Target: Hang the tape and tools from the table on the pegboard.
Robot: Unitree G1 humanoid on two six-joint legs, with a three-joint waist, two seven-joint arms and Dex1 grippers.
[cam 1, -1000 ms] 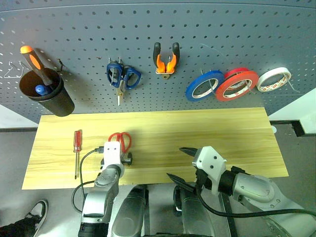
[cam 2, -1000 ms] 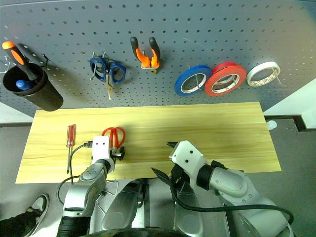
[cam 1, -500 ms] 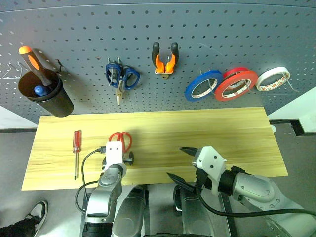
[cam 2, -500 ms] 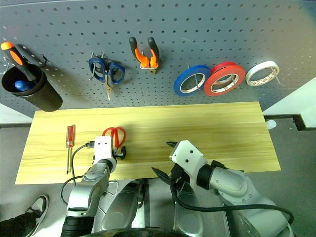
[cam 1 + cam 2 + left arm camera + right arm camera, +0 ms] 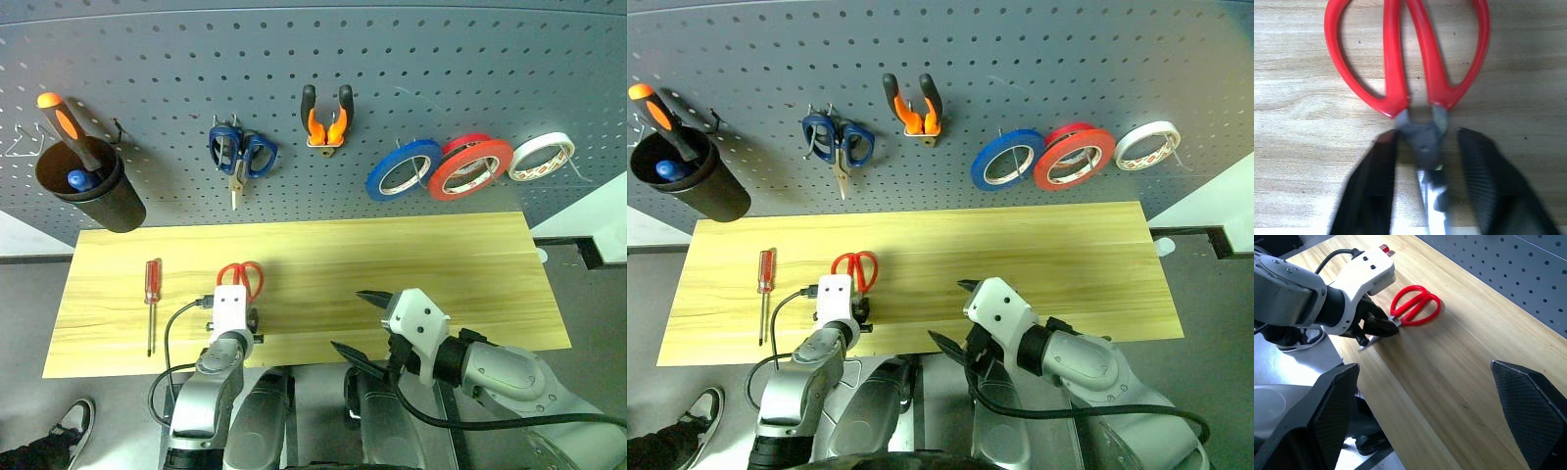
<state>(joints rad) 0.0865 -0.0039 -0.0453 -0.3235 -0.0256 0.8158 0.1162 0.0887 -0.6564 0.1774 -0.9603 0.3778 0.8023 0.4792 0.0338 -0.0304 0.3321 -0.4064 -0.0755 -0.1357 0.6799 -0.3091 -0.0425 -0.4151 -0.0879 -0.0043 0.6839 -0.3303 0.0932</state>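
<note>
1. The left gripper has its jaws straddling the pivot of the red-handled scissors. The black fingers stand just beside the blades with small gaps, so I cannot tell whether the jaws grip.
2. The scissors lie flat on the tabletop, handles pointing toward the pegboard.
3. The right gripper hangs over the tabletop's near edge, jaws spread wide and empty.
4. The small red-handled screwdriver lies near the tabletop's left end.
5. On the pegboard above the tabletop hang the orange-and-black pliers and the red tape roll.
</note>
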